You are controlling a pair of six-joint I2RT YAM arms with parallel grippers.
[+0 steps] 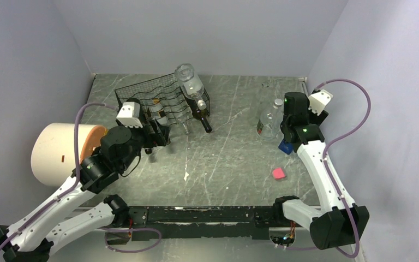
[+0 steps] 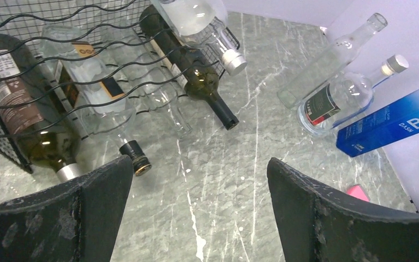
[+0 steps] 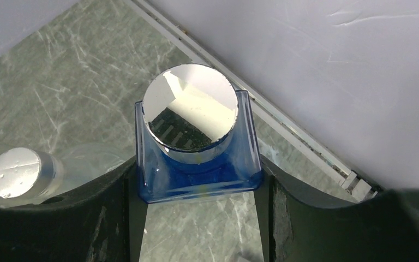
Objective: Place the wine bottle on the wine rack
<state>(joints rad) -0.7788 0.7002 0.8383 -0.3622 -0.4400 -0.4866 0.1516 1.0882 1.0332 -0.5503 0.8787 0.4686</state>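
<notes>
Two arms out: right jaws pinch the blue square bottle (image 3: 196, 177) at its shoulders, left jaws gape empty by the wine rack (image 1: 137, 91); looks like the grasp step, so next a straight lift.

We seem to be in a robotics lab booth: plain lilac wall panels (image 1: 196, 33) box in a grey-green marbled tabletop (image 1: 229, 164) bearing a white jointed left robot arm (image 1: 82, 221) and its right twin (image 1: 322, 169).
</notes>
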